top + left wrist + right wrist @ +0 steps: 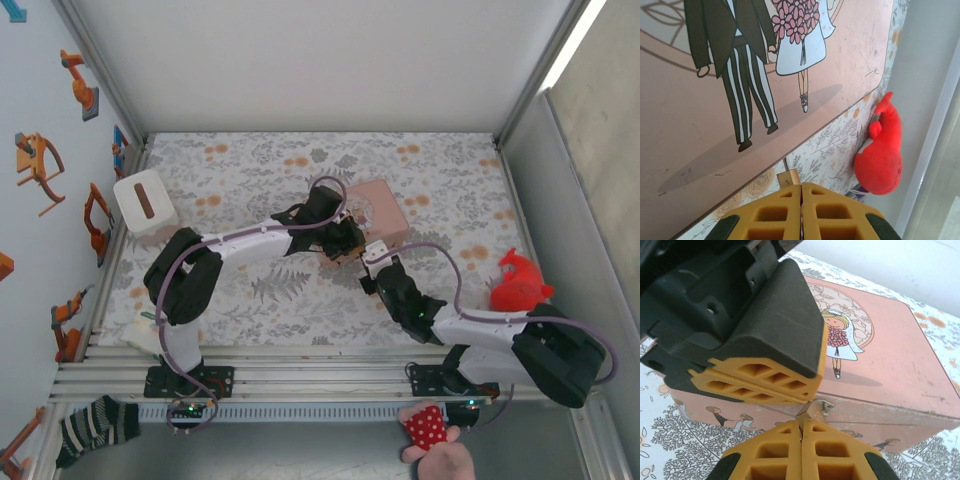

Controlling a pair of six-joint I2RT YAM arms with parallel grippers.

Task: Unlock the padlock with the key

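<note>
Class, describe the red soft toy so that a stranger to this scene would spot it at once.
Find the floral tablecloth and follow it to its right edge, beside the grey wall. There, right of the pink box with the cartoon couple, lies the red plush toy. Unlike the flat, hard-edged box, it is rounded, soft and bright red.

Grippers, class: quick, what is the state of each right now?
Left gripper: closed; any hold cannot be told.
Right gripper: closed; any hold cannot be told.

The arms [250, 240] have white links, black joints [180, 285], looping lilac cables [452, 268] and yellow lattice-moulded fingers [790, 440].
</note>
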